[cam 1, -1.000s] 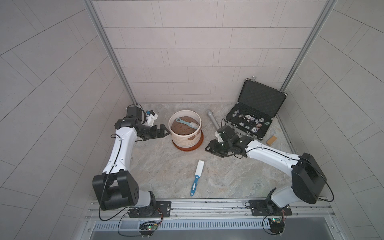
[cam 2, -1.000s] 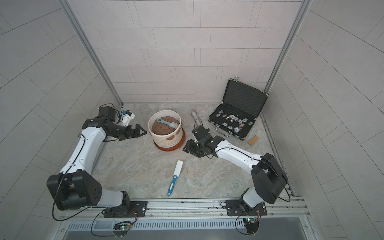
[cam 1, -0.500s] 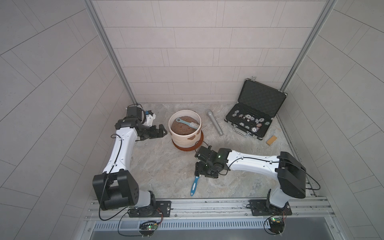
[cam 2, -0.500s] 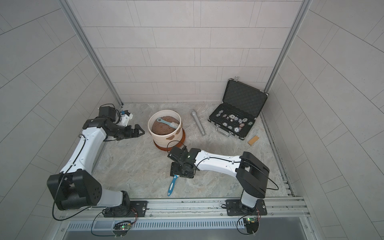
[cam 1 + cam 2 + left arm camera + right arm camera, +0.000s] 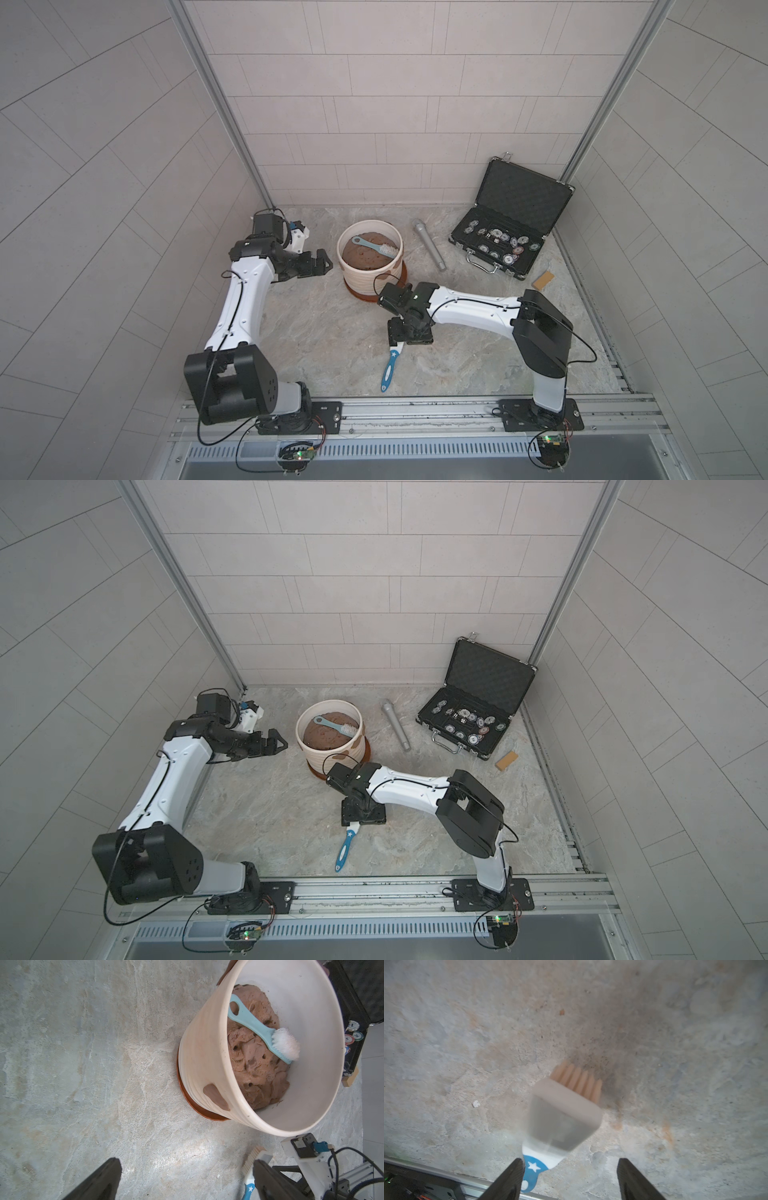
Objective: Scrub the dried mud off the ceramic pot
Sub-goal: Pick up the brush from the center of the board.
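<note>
Ceramic pot (image 5: 366, 279) on saucer (image 5: 194, 1105), just ahead of left gripper (image 5: 326, 262); jaws wide, empty. Dried mud (image 5: 216, 1097) on the wall facing them. Right gripper (image 5: 570, 1159): jaws spread, blue-handled brush (image 5: 564, 1118) between and ahead, ungripped, blurred.

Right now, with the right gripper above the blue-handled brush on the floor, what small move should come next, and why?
Probably lower the right gripper and close on the brush where head meets handle. Its jaws stand open astride that neck, the brush lies unheld on the floor, and a dried mud patch marks the ceramic pot wall.
</note>
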{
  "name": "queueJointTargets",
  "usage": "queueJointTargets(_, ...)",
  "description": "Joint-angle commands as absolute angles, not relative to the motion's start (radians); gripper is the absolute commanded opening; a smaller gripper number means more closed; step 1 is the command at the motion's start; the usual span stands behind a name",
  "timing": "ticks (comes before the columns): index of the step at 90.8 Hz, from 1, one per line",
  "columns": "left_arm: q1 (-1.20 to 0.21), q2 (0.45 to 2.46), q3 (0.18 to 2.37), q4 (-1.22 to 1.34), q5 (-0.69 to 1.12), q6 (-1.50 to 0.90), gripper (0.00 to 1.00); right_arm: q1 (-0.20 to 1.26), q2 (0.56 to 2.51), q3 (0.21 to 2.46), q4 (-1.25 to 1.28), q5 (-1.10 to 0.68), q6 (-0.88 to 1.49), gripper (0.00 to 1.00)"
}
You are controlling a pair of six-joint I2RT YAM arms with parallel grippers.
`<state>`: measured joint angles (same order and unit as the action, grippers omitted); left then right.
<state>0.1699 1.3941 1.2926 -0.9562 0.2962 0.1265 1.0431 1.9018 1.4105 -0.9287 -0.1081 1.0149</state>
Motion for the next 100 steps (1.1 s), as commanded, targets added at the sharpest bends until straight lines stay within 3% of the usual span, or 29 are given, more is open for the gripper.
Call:
queueJointTargets(1, 0.173, 1.372, 1.279, -0.956, 0.301, 0.123, 1.00, 1.049, 1.912, 1.410, -0.918, -0.084, 0.991, 0.75)
queueJointTargets(36, 0.176, 1.363, 1.298, -0.979, 0.302, 0.134, 1.00, 1.045, 2.061, 1.513, -0.852, -0.054, 0.954, 0.61)
queueJointTargets(63, 0.175, 1.348, 1.338, -1.045, 0.391, 0.169, 1.00, 1.027, 1.902, 1.396, -0.779, -0.011, 0.966, 0.31)
queueJointTargets(84, 0.174, 1.339, 1.448, -1.176, 0.564, 0.221, 1.00, 0.995, 1.716, 1.332, -0.789, 0.018, 0.860, 0.31)
queueJointTargets(100, 0.154, 1.324, 1.522, -1.256, 0.740, 0.260, 1.00, 0.994, 1.427, 1.184, -0.602, 0.103, 0.554, 0.35)
